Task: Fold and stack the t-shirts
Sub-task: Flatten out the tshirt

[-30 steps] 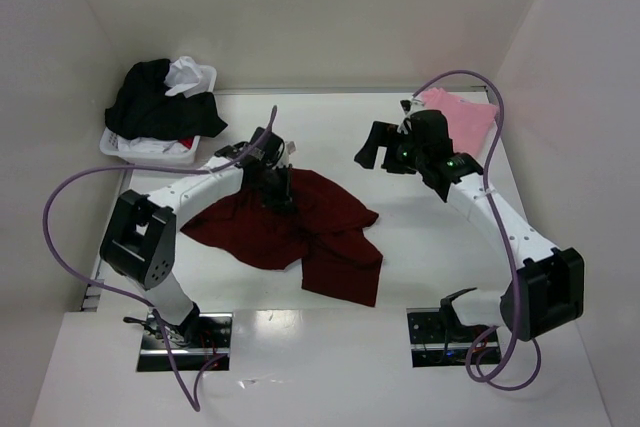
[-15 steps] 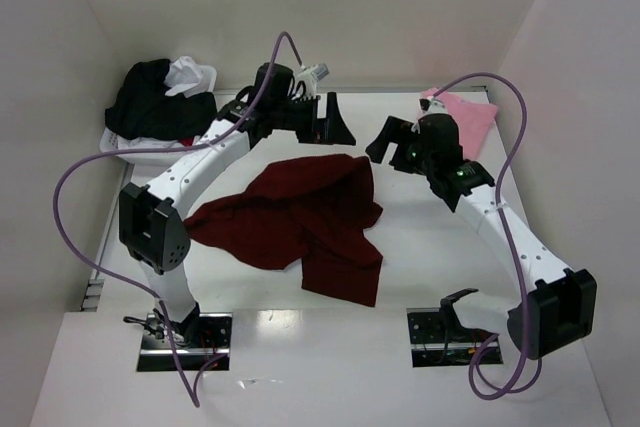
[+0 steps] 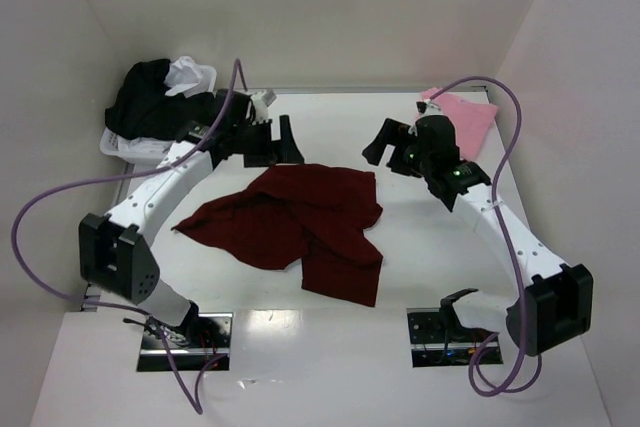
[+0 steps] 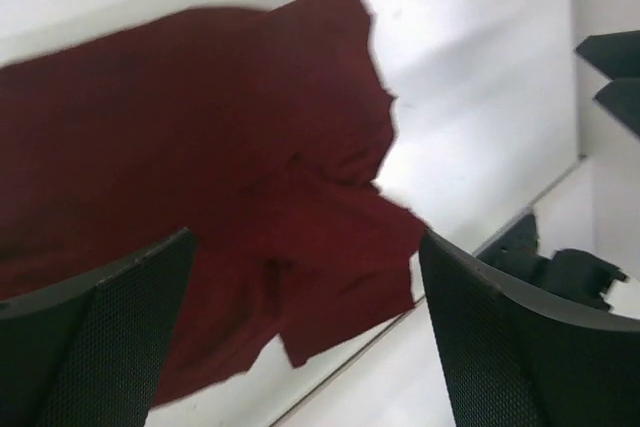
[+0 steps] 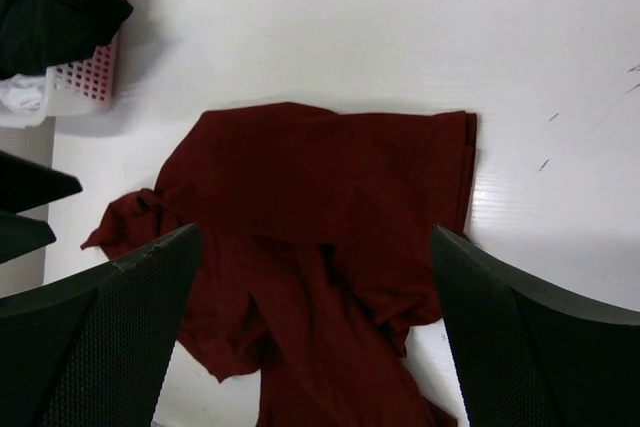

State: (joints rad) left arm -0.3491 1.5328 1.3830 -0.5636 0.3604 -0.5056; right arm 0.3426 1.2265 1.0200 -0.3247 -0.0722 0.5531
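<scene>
A white table (image 3: 420, 237) fills the floor of a plain white booth, with walls (image 3: 350, 17) closing it in at the back and on both sides and the two arm bases bolted at the near edge

The left gripper (image 3: 287, 144) hangs over the far half of the table with its jaws spread wide, and its wrist camera shows nothing between them. Just below and a little ahead of its fingertips lies the dark maroon t-shirt (image 3: 300, 222), loose on the table and gripped by neither arm. The far edge of the shirt sits nearest this gripper. From there the cloth runs in rumpled folds toward the near edge, with one flap reaching out to the near right. Behind the gripper, toward the far left corner, stands the white bin (image 3: 140, 149). A black t-shirt (image 3: 150, 107) is heaped in it and spills over the rim, with a white t-shirt (image 3: 190, 75) bunched on top.

The right gripper (image 3: 378, 145) faces the left one across a gap of bare table, jaws likewise wide apart and empty. The maroon shirt lies below it and off toward the left arm, and its wrist camera looks straight down on the wrinkled cloth and one straight hem. Behind this gripper, toward the far right corner, the light pink t-shirt (image 3: 470, 117) lies flat, partly hidden by the arm. A purple cable (image 3: 505, 137) loops along each arm
</scene>
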